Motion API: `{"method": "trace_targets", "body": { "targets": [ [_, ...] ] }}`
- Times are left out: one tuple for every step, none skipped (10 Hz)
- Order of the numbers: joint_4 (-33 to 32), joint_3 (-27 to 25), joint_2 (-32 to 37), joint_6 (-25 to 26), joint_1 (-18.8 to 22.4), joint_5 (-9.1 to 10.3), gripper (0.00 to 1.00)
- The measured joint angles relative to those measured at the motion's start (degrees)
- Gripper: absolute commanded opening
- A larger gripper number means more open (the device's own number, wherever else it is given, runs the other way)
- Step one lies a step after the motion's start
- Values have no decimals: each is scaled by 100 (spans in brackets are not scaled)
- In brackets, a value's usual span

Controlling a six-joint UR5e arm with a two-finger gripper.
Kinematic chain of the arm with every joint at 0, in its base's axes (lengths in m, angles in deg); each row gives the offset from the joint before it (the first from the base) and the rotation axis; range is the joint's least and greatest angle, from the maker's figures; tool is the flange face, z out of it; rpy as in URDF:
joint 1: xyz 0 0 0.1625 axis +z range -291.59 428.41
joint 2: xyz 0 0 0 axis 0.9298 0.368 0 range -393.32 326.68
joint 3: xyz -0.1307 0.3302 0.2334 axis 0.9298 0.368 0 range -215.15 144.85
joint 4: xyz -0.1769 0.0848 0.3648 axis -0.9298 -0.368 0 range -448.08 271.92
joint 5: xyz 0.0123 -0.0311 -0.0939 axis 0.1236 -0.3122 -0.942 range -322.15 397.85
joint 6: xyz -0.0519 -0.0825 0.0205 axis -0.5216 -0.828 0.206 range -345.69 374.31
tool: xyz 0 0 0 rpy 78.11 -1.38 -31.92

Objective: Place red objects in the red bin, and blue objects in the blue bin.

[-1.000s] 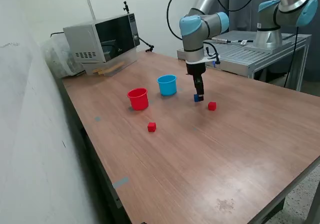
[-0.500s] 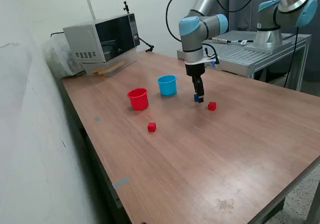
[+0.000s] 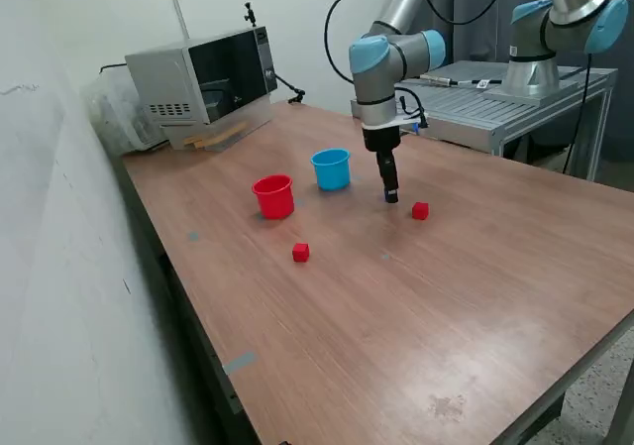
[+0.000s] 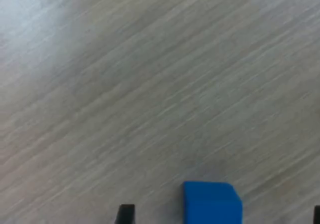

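Surface: brown wood-grain table (image 3: 416, 306), pale wall along the exterior view's left.
Gripper: gripper (image 3: 390, 193) hangs point-down from the arm (image 3: 381, 63), low over the table, between the blue cup and the nearer red cube.
Gripper state: open; in the wrist view only two dark finger tips (image 4: 125, 214) show, far apart at the frame's edge, and they do not press the cube.
Blue cube: dark-blue cube (image 4: 212, 202) sits between those tips in the wrist view; in the exterior view it is only a speck of blue at the gripper's tip (image 3: 394, 198), mostly hidden.
Blue cup: light-blue cup (image 3: 331, 168), upright, near the gripper on the exterior view's left.
Red cup: red cup (image 3: 273, 196), upright, just beside the blue cup, further left.
Red cube, first: red cube (image 3: 420, 210) on the table, near the gripper on the exterior view's right.
Red cube, second: second red cube (image 3: 300, 253), in front of the red cup, well apart from the gripper.
Background: microwave (image 3: 203, 73) at the table's far corner.
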Motion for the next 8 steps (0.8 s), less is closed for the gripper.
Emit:
{"method": "trace_targets", "body": {
  "targets": [
    [-1,-1,-1,-1,-14,0,0],
    [0,-2,-3,-1,-25,-2,0],
    [2,-3,-4,-2,-33,-8,0],
    [4,-6,-5,-2,-39,-16,0],
    [5,-10,-5,-2,-42,-22,0],
    [5,-10,-5,-6,-45,-26,0],
    [6,-11,-5,-39,-47,-30,0],
    [7,-11,-5,-128,-48,-32,0]
  ]
}}
